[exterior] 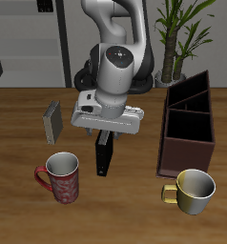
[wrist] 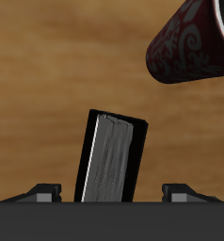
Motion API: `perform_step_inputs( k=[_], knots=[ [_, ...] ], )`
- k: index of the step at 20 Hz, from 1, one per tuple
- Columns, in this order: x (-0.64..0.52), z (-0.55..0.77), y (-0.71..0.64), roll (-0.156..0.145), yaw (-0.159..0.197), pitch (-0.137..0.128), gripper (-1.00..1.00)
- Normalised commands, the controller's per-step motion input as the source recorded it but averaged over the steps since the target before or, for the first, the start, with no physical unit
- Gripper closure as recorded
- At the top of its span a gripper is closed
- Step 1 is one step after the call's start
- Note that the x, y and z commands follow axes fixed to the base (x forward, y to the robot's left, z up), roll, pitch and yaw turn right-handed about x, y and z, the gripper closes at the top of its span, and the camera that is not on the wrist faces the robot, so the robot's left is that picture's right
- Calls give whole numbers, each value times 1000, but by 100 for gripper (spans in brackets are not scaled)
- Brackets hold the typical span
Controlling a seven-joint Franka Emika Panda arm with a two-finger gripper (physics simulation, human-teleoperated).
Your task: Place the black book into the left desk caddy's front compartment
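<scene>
- Wrist view: gripper (wrist: pixel 112 195) spread wide, holding nothing, fingers either side of the black book (wrist: pixel 111 157).
- Book directly below, upright on the table (exterior: pixel 20 124), long axis vertical, thin edge up between the jaws.
- Left desk caddy (exterior: pixel 187 129) well apart, beside the yellow mug (exterior: pixel 195 191).

I have the arm reaching forward from its base at the back of the table, upper links upright, the pale wrist housing bent over and pointing straight down above the table's middle. My gripper (exterior: pixel 104 141) hangs below the wrist, its white body turned broadside across the table. From the wrist view I see both fingertips (wrist: pixel 43 194) spread well apart, jaws wide, nothing pinched between them or touching either pad.
</scene>
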Motion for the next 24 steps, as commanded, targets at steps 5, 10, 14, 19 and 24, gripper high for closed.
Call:
perform_step_inputs(
  k=[5, 10, 14, 19, 24],
  knots=[
    [-1, -37, -47, -5, -2, 2, 100],
    [-4, 12, -25, 1, 3, -4, 100],
    [-38, 36, 68, 13, 10, -6, 100],
    [-175, 114, 90, 6, 10, -22, 100],
    [-366, 240, 171, 13, 21, -40, 100]
  ],
)
